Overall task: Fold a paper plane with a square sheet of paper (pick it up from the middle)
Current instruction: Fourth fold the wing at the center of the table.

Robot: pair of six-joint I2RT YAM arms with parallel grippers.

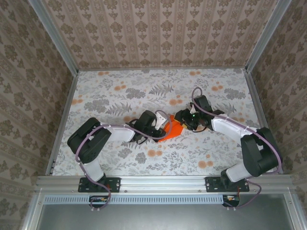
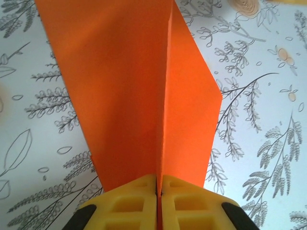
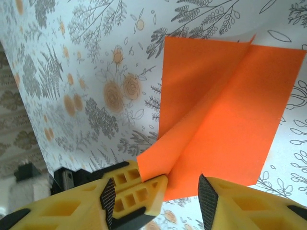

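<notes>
The square sheet of paper (image 2: 134,96), half-folded, sits mid-counter (image 1: 120,86). It looks light, limp and easily torn, so its stiffer centre crease is the best hold. There the left pincer (image 2: 158,191) pinches it, while the right pincer (image 1: 184,118) stands spread alongside.

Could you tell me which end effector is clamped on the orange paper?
The left end effector, shut on the orange paper; the right end effector stands open.

Black-and-white arms (image 1: 117,133), lilac cables (image 1: 193,96), yellow gridded claw fingers (image 2: 129,203), black pads (image 3: 207,201)
</notes>
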